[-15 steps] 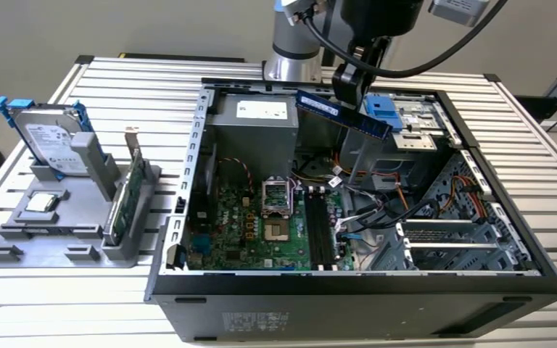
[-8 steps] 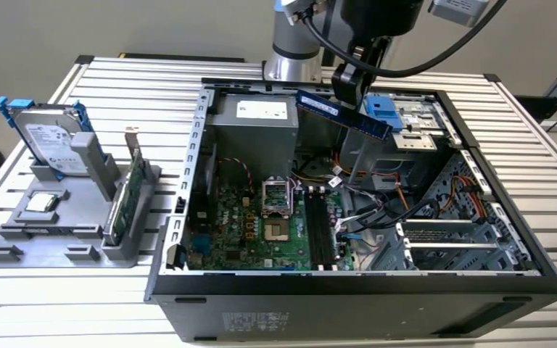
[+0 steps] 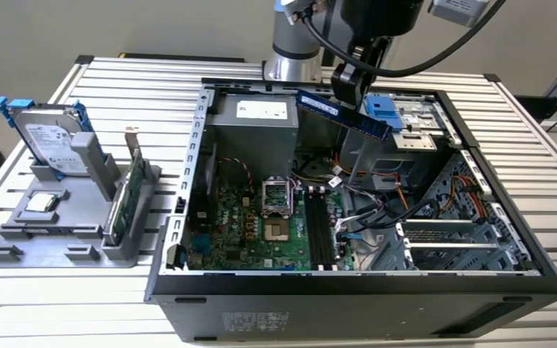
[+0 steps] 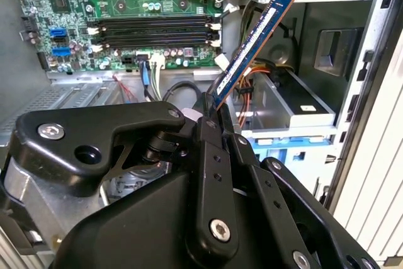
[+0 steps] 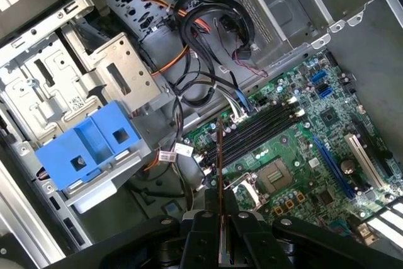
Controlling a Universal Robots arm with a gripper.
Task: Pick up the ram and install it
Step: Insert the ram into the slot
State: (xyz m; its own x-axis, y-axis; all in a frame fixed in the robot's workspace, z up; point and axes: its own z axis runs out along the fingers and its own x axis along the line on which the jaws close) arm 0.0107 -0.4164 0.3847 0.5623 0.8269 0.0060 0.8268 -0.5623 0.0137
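My fingers [image 4: 205, 131] are clenched on the ram [image 4: 252, 48], pressing on its two flat faces. In the first wrist view the ram [image 5: 220, 168] appears edge-on, as a thin line between the two fingers [image 5: 205, 222].

In the exterior view the ram [image 3: 344, 114] hangs in the air above the far part of the open computer case [image 3: 356, 290]. It is just beside the blue bracket [image 3: 380, 109] and rests on nothing. Its long axis is slanted, with the higher end toward the exterior view's left.

The empty memory slots [image 3: 318, 228] on the motherboard [image 3: 249, 232] lie below the fingers, nearer and slightly toward the exterior view's left. The slots run near to far, and the ram's long axis crosses that line.

Judgement: the ram is lifted but is neither aligned with a slot nor seated.
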